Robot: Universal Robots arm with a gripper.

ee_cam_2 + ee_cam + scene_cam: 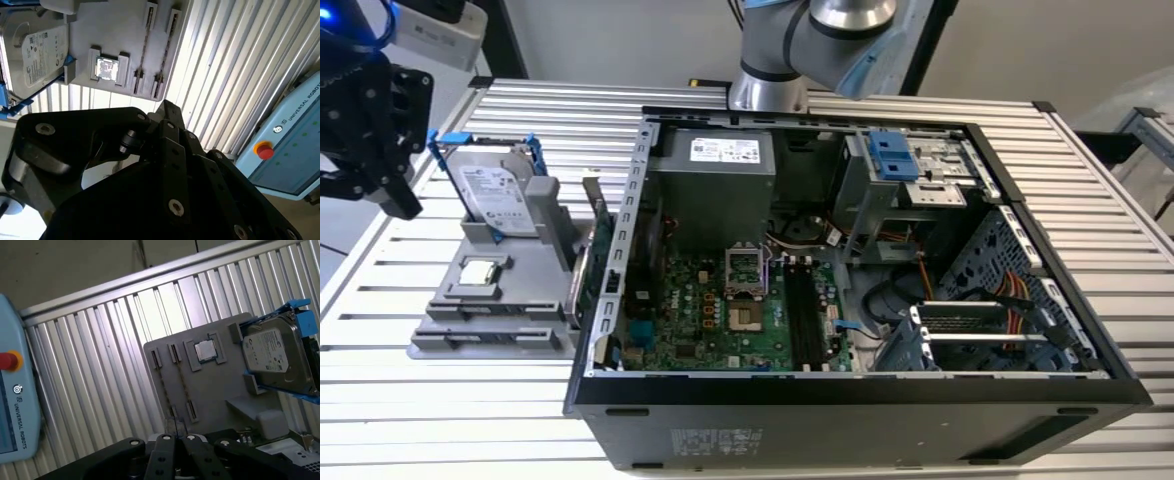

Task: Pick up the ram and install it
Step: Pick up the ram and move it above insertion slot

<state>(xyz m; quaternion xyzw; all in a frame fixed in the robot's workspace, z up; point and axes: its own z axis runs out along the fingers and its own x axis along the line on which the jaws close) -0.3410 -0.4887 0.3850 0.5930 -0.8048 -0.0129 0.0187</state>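
Observation:
My black gripper [400, 205] hangs high over the slatted table, at the exterior view's left of the grey holder [454, 345]. Its fingers [167, 107] meet at the tips, shut with nothing between them, and they also show in the first wrist view [176, 434]. Below them the holder [220, 385] has two long slots. A thin dark strip [183, 385] runs along one slot, and both wrist views show such strips [144, 45]. I cannot tell whether either strip is the ram.
A silver hard drive [496, 190] in a blue bracket stands on the holder, with a square processor chip [480, 270] beside it. An open computer case [854, 400] lies at the exterior view's right, with black memory slots [807, 315] on its board. A light-blue pendant [290, 145] sits off the table's edge.

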